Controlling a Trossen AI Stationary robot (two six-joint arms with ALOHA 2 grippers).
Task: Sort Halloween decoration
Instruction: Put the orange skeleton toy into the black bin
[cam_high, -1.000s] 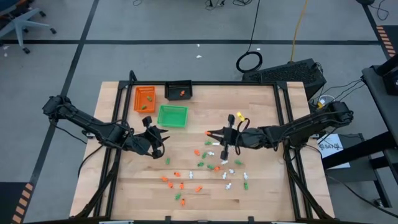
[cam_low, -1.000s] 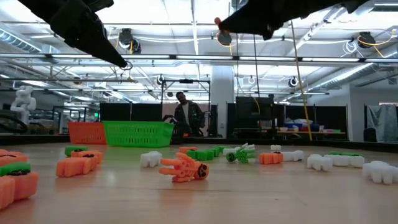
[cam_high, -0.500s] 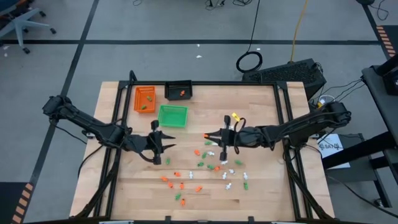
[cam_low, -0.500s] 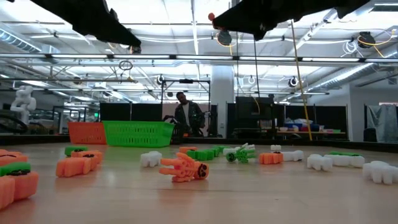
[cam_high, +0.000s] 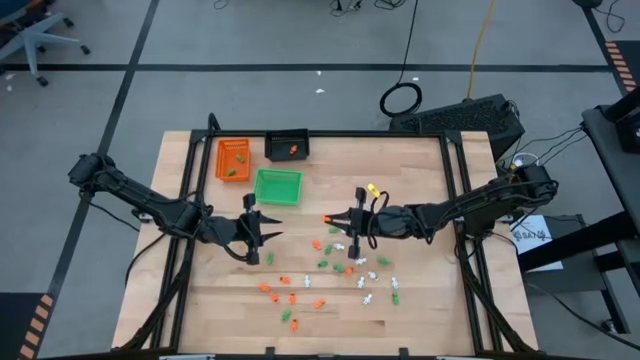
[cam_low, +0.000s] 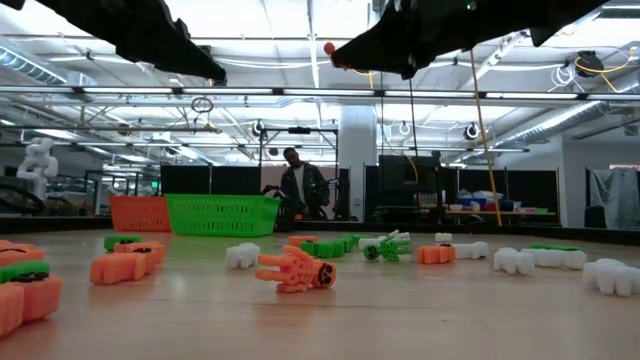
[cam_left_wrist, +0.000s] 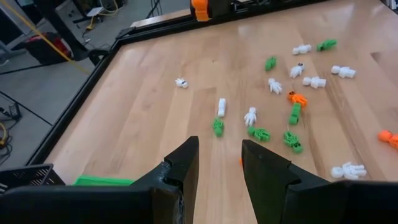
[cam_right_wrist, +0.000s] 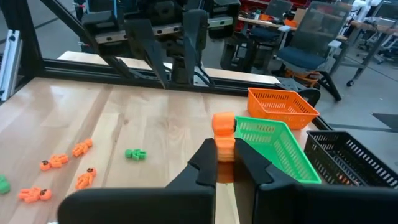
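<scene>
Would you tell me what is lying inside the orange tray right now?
In the high view, the orange tray holds a few small pieces: green ones near one end. Orange pieces would blend with the tray, so the exact count is unclear.

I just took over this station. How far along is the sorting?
Barely started. A few pieces already lie in the orange tray and the black tray. In hand: the right gripper holds an orange piece above the table. The left gripper hovers open and empty. Most pieces are still scattered on the table.
</scene>
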